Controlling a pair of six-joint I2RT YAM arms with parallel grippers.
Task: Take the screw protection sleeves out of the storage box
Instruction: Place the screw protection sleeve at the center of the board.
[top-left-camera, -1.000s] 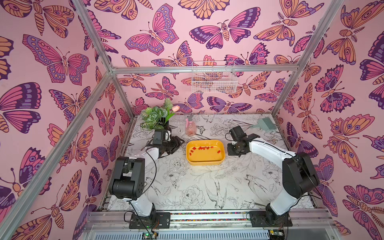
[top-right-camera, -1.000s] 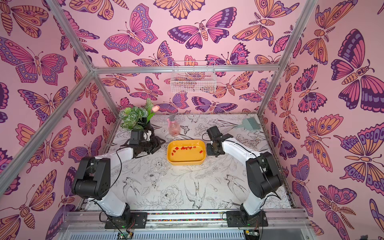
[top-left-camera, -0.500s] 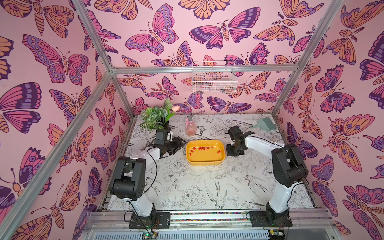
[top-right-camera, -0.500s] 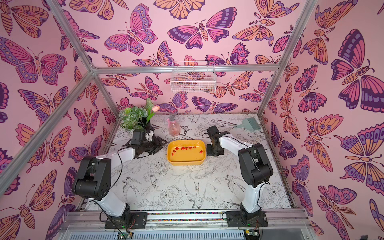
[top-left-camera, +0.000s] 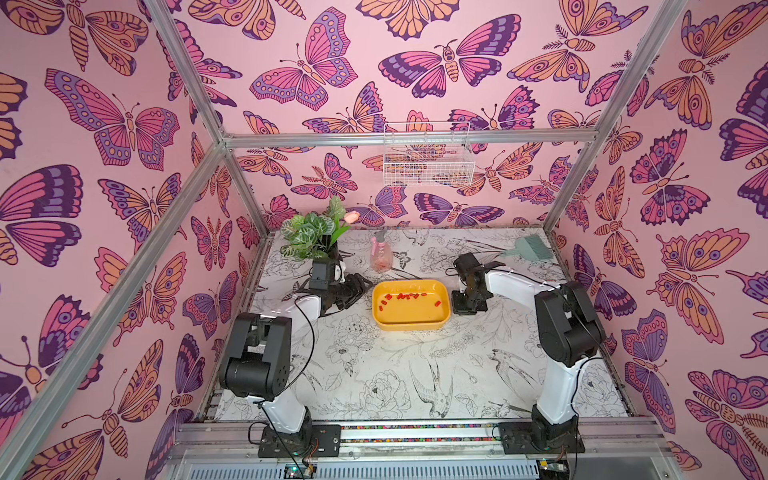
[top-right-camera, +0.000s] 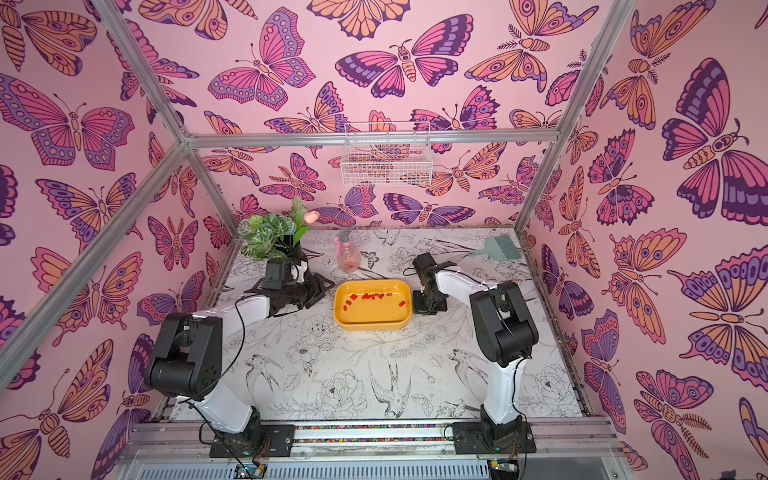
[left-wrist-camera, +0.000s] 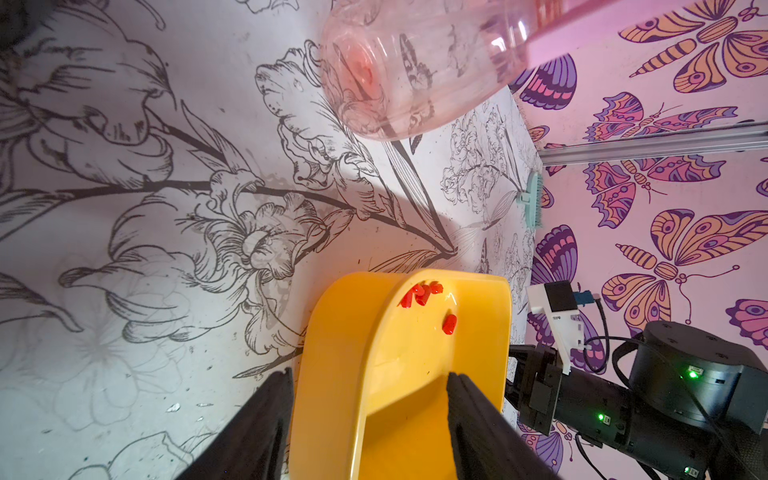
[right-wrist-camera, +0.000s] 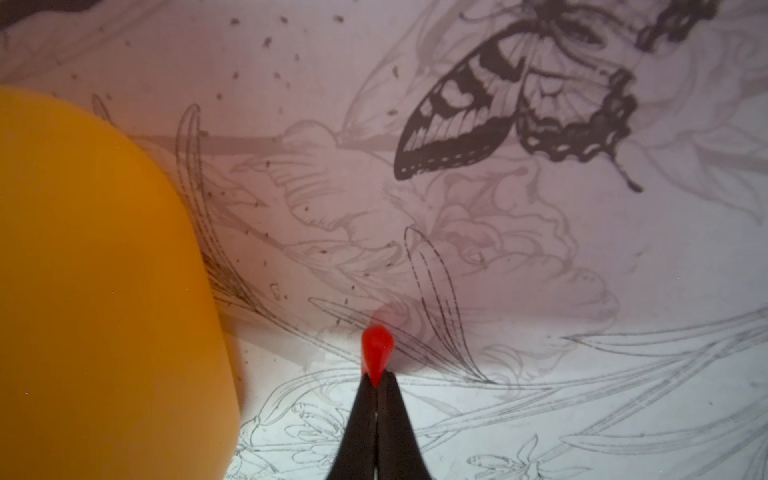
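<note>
Right gripper (right-wrist-camera: 376, 380) clamped shut on one red screw protection sleeve (right-wrist-camera: 377, 347), tips aimed down, close over table (right-wrist-camera: 540, 270). Over last second we folded elbow (top-left-camera: 567, 328) in and up; tips came down a little. Sleeve is out, release looks next. Yellow storage box (right-wrist-camera: 104, 270) just beside tips. Remaining sleeves (top-left-camera: 402, 296) inside it, past near wall. Beyond box, left gripper (left-wrist-camera: 368, 374) jaws half apart astride far end; grip we cannot tell.
</note>
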